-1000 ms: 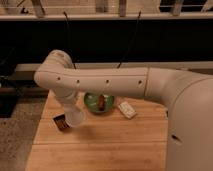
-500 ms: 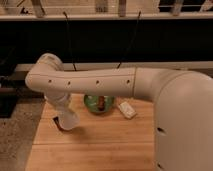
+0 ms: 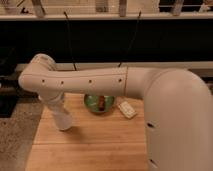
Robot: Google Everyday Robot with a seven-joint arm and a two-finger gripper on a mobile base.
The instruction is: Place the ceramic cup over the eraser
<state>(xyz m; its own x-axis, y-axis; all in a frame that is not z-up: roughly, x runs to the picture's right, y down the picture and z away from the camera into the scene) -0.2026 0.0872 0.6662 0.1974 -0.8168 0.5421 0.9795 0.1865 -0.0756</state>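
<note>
My arm reaches in from the right, bends at the far left and points down at the left part of the wooden table. My gripper is at its lower end, well above the table top. A white tapered shape right under it, hanging above the wood, looks like the ceramic cup turned mouth down. The gripper blends into it. The eraser is hidden; no dark block shows on the table.
A green bowl with something brown inside stands at the back middle of the table. A white flat block lies to its right. The table's left edge borders speckled floor. My arm's large body fills the right side.
The dark, orange-brown block seen beside the cup earlier no longer shows. The arm's lower end with the cup has moved to the left. The elbow has shifted left.
</note>
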